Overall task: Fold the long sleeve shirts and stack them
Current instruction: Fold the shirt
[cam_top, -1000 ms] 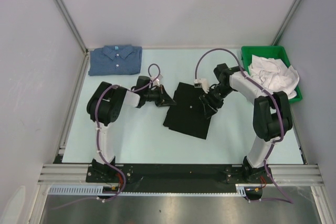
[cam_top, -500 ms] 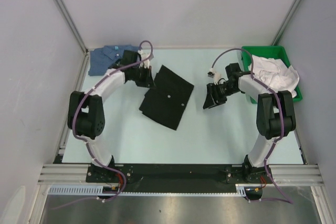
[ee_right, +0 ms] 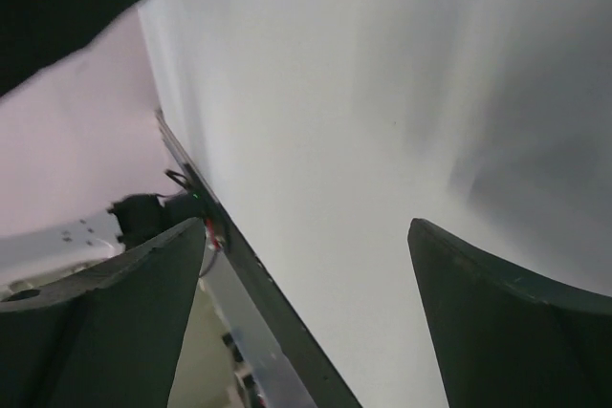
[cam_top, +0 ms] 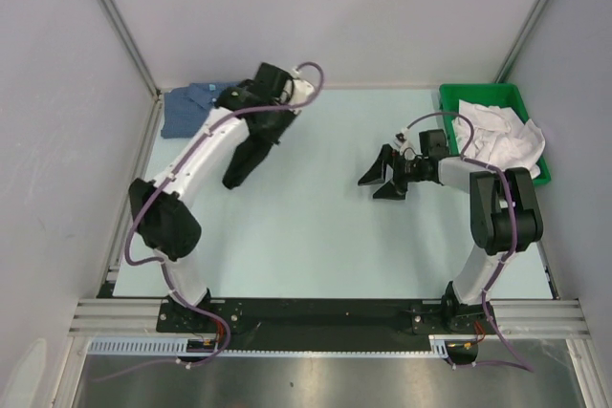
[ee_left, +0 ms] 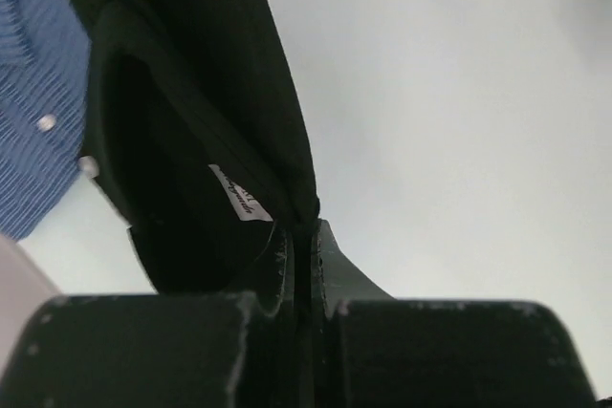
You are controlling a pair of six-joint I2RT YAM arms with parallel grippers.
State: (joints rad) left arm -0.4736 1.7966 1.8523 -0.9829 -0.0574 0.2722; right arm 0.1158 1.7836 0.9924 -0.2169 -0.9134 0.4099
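Observation:
The folded black long sleeve shirt (cam_top: 243,156) hangs off the table at the back left, pinched at one edge by my left gripper (cam_top: 267,125). In the left wrist view the fingers of the left gripper (ee_left: 304,232) are pressed together on the black cloth (ee_left: 191,131), which shows a small white label. The blue shirt (cam_top: 188,108) lies folded in the back left corner, just behind and left of the hanging black one, and its striped cloth with a white button (ee_left: 29,121) shows beside it. My right gripper (cam_top: 376,182) hovers right of centre, open and empty (ee_right: 306,226).
A green bin (cam_top: 449,95) at the back right holds crumpled white cloth (cam_top: 497,136). Grey walls with metal posts close in the table on the left, back and right. The black rail with the arm bases (cam_top: 316,314) runs along the near edge.
The left arm has lifted the black shirt off the table centre and swung it up to the back left. The right gripper has let go and opened wide.

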